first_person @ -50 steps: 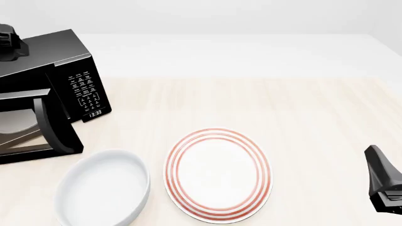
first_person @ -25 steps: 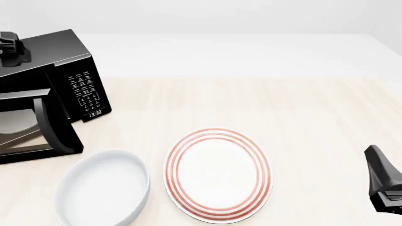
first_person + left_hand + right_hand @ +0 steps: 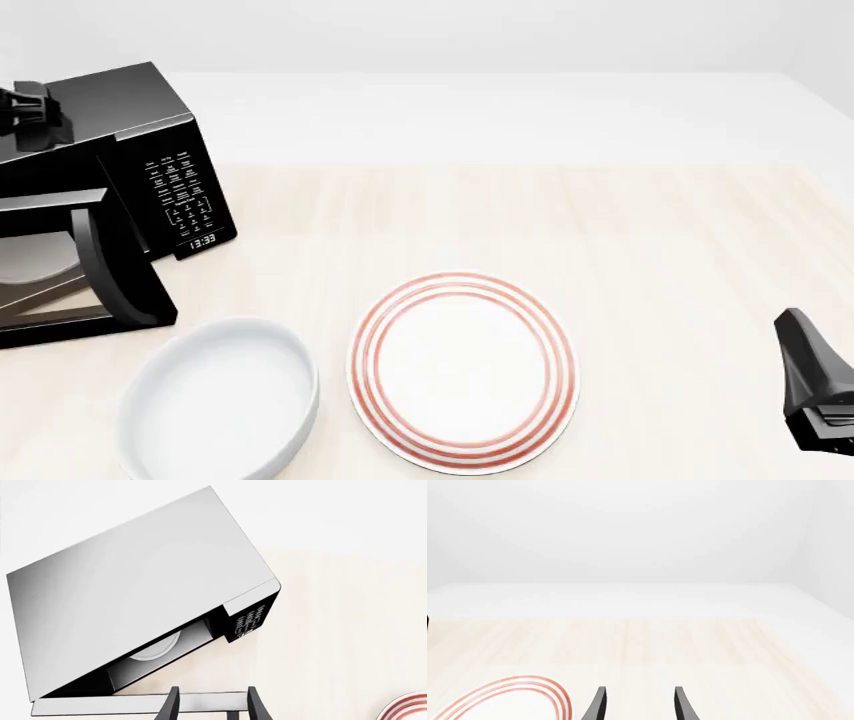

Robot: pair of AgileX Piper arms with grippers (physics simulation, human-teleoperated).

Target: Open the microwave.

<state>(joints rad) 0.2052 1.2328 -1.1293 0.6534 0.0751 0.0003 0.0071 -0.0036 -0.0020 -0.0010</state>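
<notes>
The large black boxy microwave [image 3: 114, 190] stands far left on the pale wooden counter [image 3: 561, 230], door swung open — both pincers, left [image 3: 210, 705] and right [image 3: 637, 705], gape empty.

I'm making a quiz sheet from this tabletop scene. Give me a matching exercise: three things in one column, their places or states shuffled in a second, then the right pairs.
Things:
1. microwave
2. white bowl
3. striped plate

Places or states:
A. near the table's front edge, middle of the front view
B. at the table's left, door swung open
C. in front of the microwave, left of the plate

Pairs: 1-B, 2-C, 3-A
</notes>
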